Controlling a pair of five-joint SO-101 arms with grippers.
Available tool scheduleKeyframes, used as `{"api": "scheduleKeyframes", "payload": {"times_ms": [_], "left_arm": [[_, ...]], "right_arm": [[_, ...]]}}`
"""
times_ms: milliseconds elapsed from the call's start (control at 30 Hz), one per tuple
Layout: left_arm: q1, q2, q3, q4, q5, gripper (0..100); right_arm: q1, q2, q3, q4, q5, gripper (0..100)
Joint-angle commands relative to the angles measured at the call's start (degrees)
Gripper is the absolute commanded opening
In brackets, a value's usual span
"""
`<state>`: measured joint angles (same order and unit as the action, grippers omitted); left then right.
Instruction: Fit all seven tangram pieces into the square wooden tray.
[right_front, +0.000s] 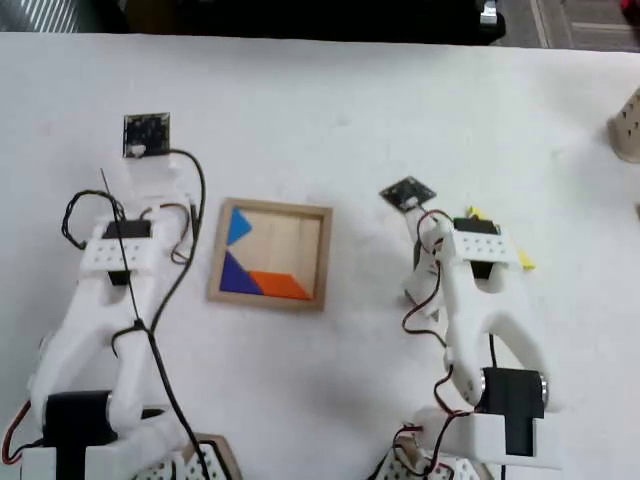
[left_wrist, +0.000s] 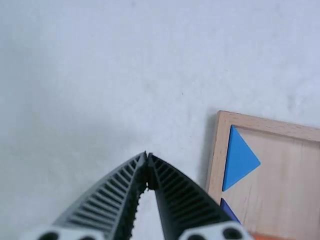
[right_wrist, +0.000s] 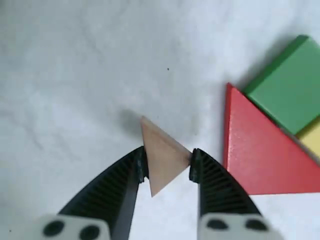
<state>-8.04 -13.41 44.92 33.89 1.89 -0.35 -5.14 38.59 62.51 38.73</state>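
Note:
The square wooden tray (right_front: 272, 207) lies between the arms. In it are a light blue triangle (right_front: 238, 227), a dark blue piece (right_front: 236, 274) and an orange parallelogram (right_front: 281, 285). In the left wrist view my left gripper (left_wrist: 147, 158) is shut and holds nothing, over bare table just beside the tray's rim (left_wrist: 215, 150) and the light blue triangle (left_wrist: 239, 159). My right gripper (right_wrist: 167, 162) is shut on a small tan triangle (right_wrist: 160, 145), one finger on each side. Close by lie a red triangle (right_wrist: 260, 150), a green square (right_wrist: 290, 85) and a yellow piece (right_wrist: 311, 136).
The table is white. Cables run along both arms in the high view. A yellow piece (right_front: 525, 262) pokes out from under the right arm. A pale perforated object (right_front: 628, 125) stands at the far right edge.

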Motion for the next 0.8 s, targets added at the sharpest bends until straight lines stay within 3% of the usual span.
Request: {"api": "scheduleKeyframes", "payload": {"times_ms": [0, 367, 667, 767], "left_arm": [[0.4, -0.2, -1.8, -1.5, -0.4, 2], [-1.3, -0.3, -2.1, -1.6, -0.2, 2], [-3.1, -0.3, -1.9, -4.4, 0.1, 2], [-3.1, -0.2, -1.9, -4.4, 0.1, 2]], "right_arm": [[-1.8, -0.3, -4.0, 3.1, -1.1, 8.0], [-12.9, -0.3, -9.9, 4.1, -10.8, 8.0], [-24.9, 0.3, -21.5, 6.1, -11.2, 8.4], [-30.3, 0.5, -22.2, 2.2, -11.1, 8.4]]}}
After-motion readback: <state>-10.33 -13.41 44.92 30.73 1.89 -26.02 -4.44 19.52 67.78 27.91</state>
